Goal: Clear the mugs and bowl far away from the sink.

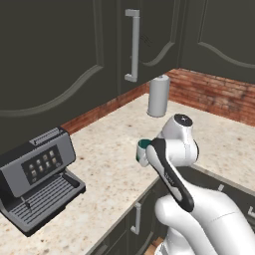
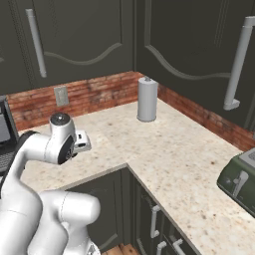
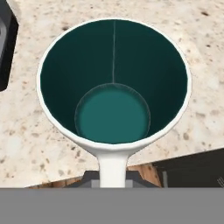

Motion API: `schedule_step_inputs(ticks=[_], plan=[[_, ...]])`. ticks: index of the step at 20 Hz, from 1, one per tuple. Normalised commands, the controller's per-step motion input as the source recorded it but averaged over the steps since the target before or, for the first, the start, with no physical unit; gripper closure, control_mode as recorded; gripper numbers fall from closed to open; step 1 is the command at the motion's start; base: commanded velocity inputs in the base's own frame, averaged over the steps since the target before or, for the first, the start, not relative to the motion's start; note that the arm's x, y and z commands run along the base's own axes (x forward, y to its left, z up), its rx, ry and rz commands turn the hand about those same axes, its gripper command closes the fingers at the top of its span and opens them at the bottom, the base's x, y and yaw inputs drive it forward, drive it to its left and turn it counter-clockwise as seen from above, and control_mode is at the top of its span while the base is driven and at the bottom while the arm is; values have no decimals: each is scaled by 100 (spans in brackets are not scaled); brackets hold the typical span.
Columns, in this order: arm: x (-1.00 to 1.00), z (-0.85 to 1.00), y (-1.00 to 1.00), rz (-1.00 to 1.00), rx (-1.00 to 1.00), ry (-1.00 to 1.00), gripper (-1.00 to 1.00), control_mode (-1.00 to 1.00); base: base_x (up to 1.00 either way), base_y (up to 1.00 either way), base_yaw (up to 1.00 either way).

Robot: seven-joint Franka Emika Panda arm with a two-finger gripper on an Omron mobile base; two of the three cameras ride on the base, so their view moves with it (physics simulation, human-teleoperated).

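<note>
Over on the left sits a grey espresso machine (image 1: 37, 179) with a dark button panel and a ribbed drip tray, standing on the speckled beige tabletop (image 1: 109, 174). Moving right, the white arm bends over the tabletop's front edge, and just past its wrist peeks the white mug with the teal-green lining (image 1: 143, 149), held above the stone near the inner corner of the counter. From the hand's own camera the mug (image 3: 113, 83) is seen straight down its mouth: a white rim, dark teal walls, a lighter teal floor, and its white handle running down into the claw (image 3: 113, 177), whose two dark tips are pinched tight on that handle. Speckled tabletop lies beneath the mug and dark cabinet fronts below the edge. Further back stands an upright grey paper-towel roll (image 1: 159, 95) against the red brick backsplash (image 1: 209, 92). At the far right, in the right base view, a dark green toaster (image 2: 241, 182) rests on the tabletop.
</note>
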Motion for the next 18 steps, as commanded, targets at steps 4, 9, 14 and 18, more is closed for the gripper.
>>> schedule_step_inputs(ticks=[4, 9, 14, 18], plan=[[44, -26, 19, 6, 0, 0, 100, -100, 0, 0, 0], [41, -25, 21, 8, 0, 0, 100, -100, 0, 0, 0], [38, -27, 15, 5, 0, 0, 100, -100, 0, 0, 0], [40, -30, 10, 1, 0, 1, 100, -100, 0, 0, 0]])
